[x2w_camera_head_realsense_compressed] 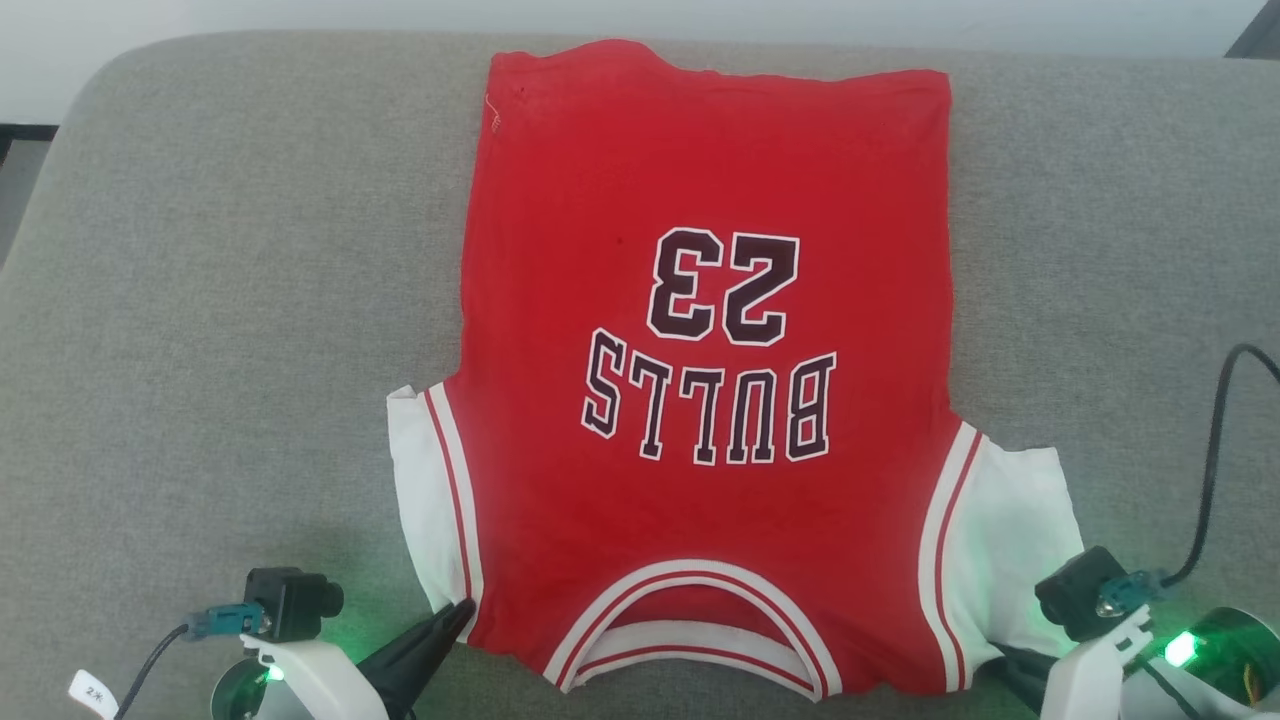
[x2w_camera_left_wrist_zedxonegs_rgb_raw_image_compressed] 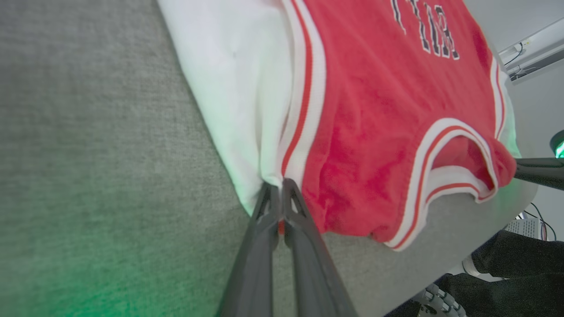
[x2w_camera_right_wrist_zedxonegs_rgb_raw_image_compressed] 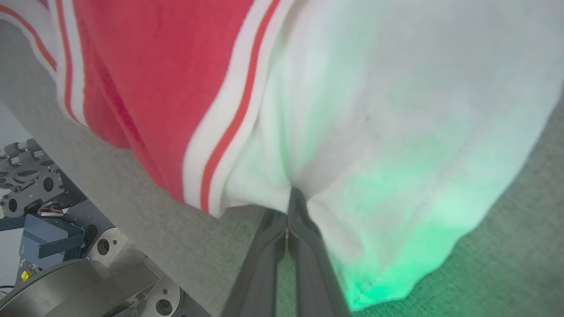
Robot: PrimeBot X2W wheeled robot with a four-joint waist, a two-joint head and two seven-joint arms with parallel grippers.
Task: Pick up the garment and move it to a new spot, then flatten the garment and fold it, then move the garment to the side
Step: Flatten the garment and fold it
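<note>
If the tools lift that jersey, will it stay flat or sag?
Likely floppy: the jersey lies thin and creased on the cushion, so its middle would probably sag. Its fuzzy knit seems unlikely to slip from the shut left tool or right tool.

Your head view is bright and sharp, with soft, even light and almost no shadows. A small green lamp [x2w_camera_head_realsense_compressed: 1180,648] near each wrist throws a green glow on the grey cloth counter [x2w_camera_left_wrist_zedxonegs_rgb_raw_image_compressed: 88,264] and on the white short sleeve [x2w_camera_right_wrist_zedxonegs_rgb_raw_image_compressed: 396,211] of the red cloth jersey [x2w_camera_right_wrist_zedxonegs_rgb_raw_image_compressed: 145,66]. Both wrist views look soft and stretched near the edges.
</note>
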